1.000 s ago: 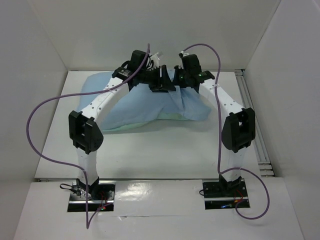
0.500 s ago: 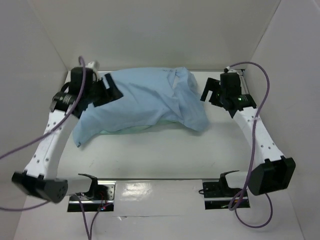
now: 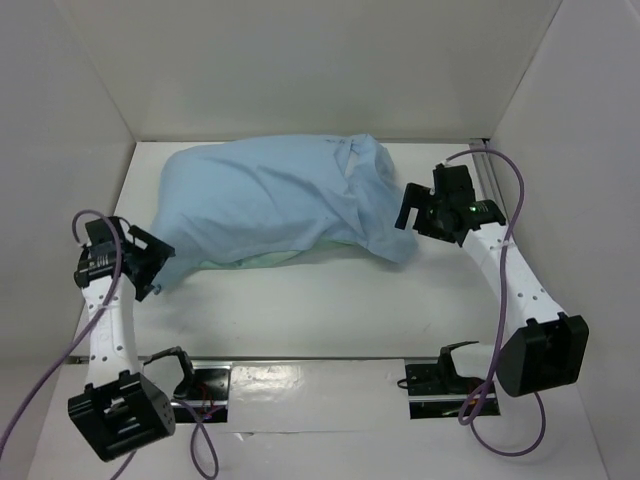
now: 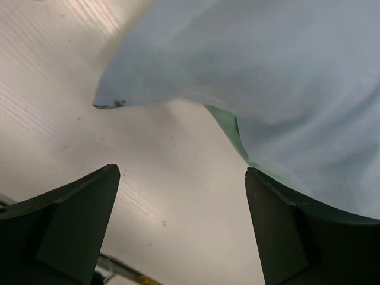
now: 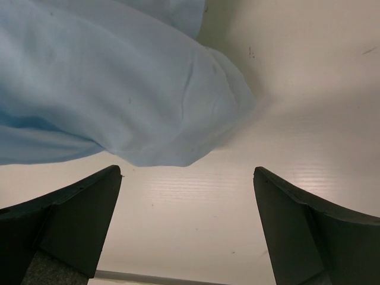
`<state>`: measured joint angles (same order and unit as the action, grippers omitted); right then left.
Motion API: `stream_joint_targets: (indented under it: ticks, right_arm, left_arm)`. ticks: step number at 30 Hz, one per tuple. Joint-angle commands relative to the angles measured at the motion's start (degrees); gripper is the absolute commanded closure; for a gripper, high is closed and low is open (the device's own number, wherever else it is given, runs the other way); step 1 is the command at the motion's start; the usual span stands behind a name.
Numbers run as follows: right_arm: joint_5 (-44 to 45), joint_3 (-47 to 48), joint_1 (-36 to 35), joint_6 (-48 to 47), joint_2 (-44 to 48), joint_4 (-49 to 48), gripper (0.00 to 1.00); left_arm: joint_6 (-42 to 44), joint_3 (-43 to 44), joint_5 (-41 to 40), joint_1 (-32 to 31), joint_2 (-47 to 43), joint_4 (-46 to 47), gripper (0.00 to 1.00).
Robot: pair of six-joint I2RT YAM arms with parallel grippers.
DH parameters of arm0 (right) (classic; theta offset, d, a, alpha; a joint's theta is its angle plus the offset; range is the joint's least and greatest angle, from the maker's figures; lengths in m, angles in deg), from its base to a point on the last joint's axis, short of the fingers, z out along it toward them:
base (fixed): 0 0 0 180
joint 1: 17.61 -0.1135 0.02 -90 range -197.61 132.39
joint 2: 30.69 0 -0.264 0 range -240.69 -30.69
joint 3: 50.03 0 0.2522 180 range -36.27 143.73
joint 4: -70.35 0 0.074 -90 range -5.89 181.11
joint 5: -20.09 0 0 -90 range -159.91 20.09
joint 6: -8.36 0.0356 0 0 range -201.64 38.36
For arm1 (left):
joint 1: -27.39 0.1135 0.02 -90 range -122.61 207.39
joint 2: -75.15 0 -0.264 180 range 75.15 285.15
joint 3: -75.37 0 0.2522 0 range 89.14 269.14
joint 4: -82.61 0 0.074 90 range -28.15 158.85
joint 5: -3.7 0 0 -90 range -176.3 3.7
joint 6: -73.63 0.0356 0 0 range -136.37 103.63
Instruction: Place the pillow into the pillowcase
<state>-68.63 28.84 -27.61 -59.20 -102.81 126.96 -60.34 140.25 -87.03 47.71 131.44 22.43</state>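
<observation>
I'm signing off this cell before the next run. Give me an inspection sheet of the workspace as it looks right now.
Surface: white table, bare in front of the bundle, with a few dark specks.
Job's things: pillowcase, pale blue, plump, lying across the far half with a green edge underneath. No white pillow fabric shows; the bulge suggests the pillow is inside.
Clutter: nothing seen.
Tools: left tool open and empty, near the bundle's left corner. Right tool open and empty, at its right end.
Cables: purple cables loop off both arms, clear of the cloth.
Surroundings: plain white walls on three sides.
</observation>
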Motion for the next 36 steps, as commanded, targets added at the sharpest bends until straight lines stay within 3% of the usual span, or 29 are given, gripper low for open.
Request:
stream_joint_targets:
  ticks: [1, 8, 19, 23, 29, 33, 34, 36]
  right_arm:
    - [-2.4, -0.1, -0.4, -1.3, 1.9, 0.4, 0.00]
    - [-6.3, -1.1, 0.2, -2.4, 2.5, -0.1, 0.00]
    - [-7.1, -2.3, 1.4, -3.5, 0.9, -1.3, 0.00]
    - [-7.1, -2.8, 2.4, -3.5, -0.1, -1.3, 0.00]
    - [-6.0, -2.8, 3.0, -3.5, -0.7, -1.8, 0.00]
    - [-5.4, -2.8, 3.0, -2.9, -1.2, -1.2, 0.00]
    - [-4.9, -2.8, 3.0, -2.9, -1.2, -1.2, 0.00]
    - [-4.9, -2.8, 3.0, -2.9, -1.2, -0.7, 0.00]
  left_arm:
    - [-3.4, -4.3, 8.8, 7.0, -1.0, 6.3, 0.00]
    - [-10.9, -8.5, 13.3, 14.5, 2.6, 12.4, 0.00]
    - [-14.6, -12.8, 20.6, 24.7, 11.0, 24.7, 0.00]
    - [-18.0, -14.0, 26.6, 24.0, 16.3, 33.7, 0.00]
    - [-19.1, -12.9, 28.9, 18.5, 20.4, 36.7, 0.02]
    - [-19.7, -12.9, 30.3, 15.8, 20.4, 39.5, 0.35]
    - [-19.7, -12.3, 29.7, 15.8, 20.4, 39.5, 0.70]
    - [-18.9, -10.9, 29.7, 15.8, 20.4, 38.9, 0.91]
